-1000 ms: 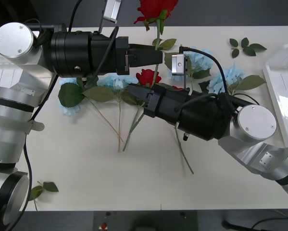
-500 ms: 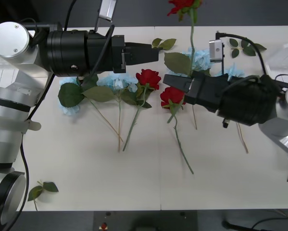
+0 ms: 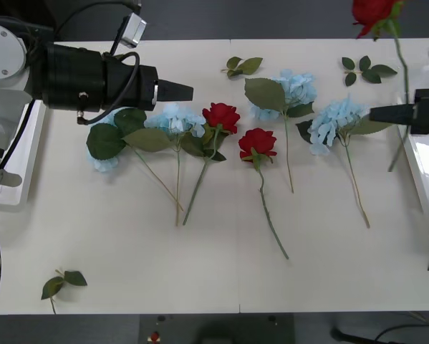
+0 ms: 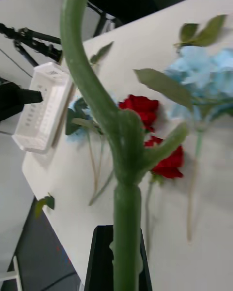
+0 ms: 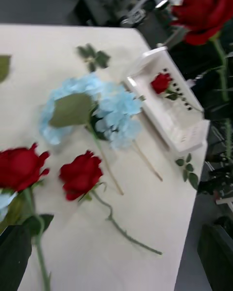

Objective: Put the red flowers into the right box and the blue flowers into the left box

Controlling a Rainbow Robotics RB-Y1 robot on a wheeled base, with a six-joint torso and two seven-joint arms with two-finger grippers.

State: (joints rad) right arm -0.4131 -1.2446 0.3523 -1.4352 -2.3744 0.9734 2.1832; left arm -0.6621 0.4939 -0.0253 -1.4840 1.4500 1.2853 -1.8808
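Right pincer [image 3: 375, 113] has swung from desk middle out to 3 o'clock, lifting one deep-red rose on a thin green stem [image 3: 375, 13] | its black fingers pinch the stem, over the shallow white right box [image 3: 423, 154] | left pincer [image 3: 188, 92] at 10 o'clock, wide open, empty | two red roses [image 3: 257, 142] and fluffy pale-blue flowers [image 3: 332, 122] lie mid-desk | white left box [image 3: 24, 158] at 9 o'clock.

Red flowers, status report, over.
Right tool shut on a red rose stem, raised beside the right box. Left tool hovers over the blue flowers, empty. Two red roses on table. Path clear.
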